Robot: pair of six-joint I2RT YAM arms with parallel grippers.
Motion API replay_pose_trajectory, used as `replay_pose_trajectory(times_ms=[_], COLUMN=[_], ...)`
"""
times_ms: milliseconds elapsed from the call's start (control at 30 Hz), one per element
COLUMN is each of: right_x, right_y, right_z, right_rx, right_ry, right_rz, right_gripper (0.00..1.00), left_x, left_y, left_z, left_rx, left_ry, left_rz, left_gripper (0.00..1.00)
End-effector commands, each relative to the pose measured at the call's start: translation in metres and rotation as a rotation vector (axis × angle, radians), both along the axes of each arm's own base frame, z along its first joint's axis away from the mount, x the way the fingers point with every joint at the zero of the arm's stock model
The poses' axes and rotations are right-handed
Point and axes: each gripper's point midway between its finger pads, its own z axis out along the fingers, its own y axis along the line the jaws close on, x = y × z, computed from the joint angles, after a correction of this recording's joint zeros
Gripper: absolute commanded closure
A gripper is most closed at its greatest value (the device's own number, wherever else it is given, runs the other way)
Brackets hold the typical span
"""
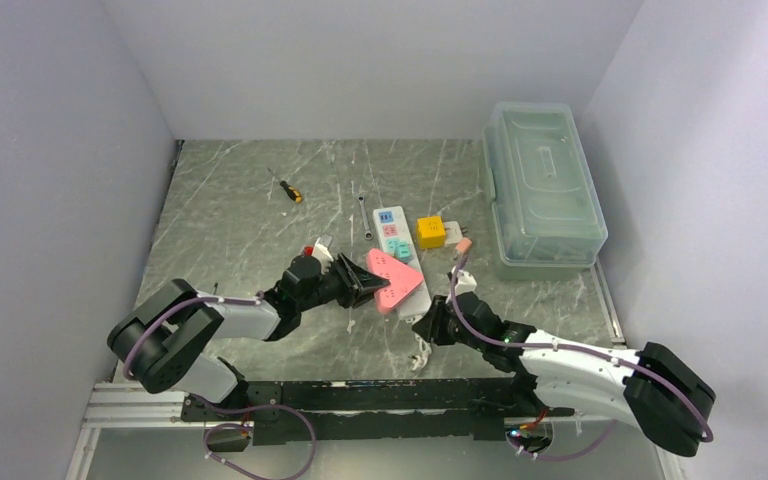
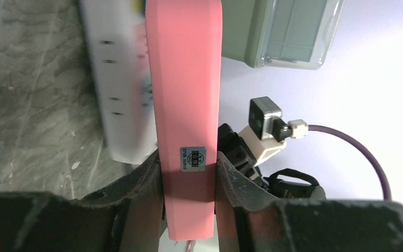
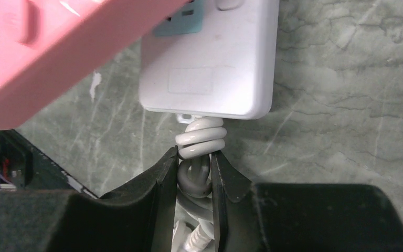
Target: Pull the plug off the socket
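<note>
Top external view: the left arm is stretched low from the left toward the table (image 1: 230, 230) centre, and the left gripper (image 1: 364, 284) is closed on the plug (image 1: 395, 280), a flat pink triangular block held across its thickness. In the left wrist view both fingers (image 2: 147, 181) are pressed against the plug's broad faces, with a small label seen between them. The right arm is reached in from the right, bent low, with the right gripper (image 1: 428, 327) at the socket's near end; in the right wrist view it is pinched nearly closed on the coiled white cord (image 3: 201, 134) just below the strip's end. The socket (image 1: 397, 235) is laid mid-table, a long white strip with teal, pink and blue faces, running away from the arms. The plug is tilted over the socket's near end, partly covering a teal face; whether the prongs are seated cannot be told. A yellow adapter (image 1: 431, 232) is just right of the socket, a clear box (image 1: 540, 185) further right, and a screwdriver (image 1: 288, 190) toward the far left.
</note>
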Motion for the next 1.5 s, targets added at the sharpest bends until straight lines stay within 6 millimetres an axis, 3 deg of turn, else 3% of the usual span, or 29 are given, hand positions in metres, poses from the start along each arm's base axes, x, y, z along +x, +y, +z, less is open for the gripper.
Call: replay_pose_trajectory(times_ms=[0,200,433,667,833,1067,1467], right_x=[0.014,0.016,0.010,-0.014,-0.028,-0.034,-0.029], right_y=[0.005,0.012,0.021,0.046,0.063,0.071,0.070], right_z=[0.015,0.037,0.046,0.053,0.059,0.063,0.063], right_rx=[0.009,0.065,0.090,0.098,0.101,0.111,0.089], right_ry=[-0.070,-0.096,-0.124,-0.173,-0.207,-0.224,-0.234], right_rz=[-0.029,-0.026,0.045,0.216,0.314,0.349,0.326], right_gripper=[1.00,1.00,1.00,1.00,1.00,1.00,1.00], left_x=[0.006,0.004,0.004,0.023,0.045,0.072,0.089], left_y=[-0.006,-0.002,-0.009,0.000,-0.004,-0.017,-0.047], left_z=[0.048,0.037,0.081,0.116,0.120,0.092,0.019], left_rx=[-0.118,-0.049,-0.077,0.047,0.094,0.165,0.293], left_ry=[-0.105,-0.140,-0.270,-0.356,-0.359,-0.328,-0.227], left_rz=[0.011,-0.003,-0.050,-0.021,-0.057,-0.158,-0.352], left_gripper=[1.00,1.00,1.00,1.00,1.00,1.00,1.00])
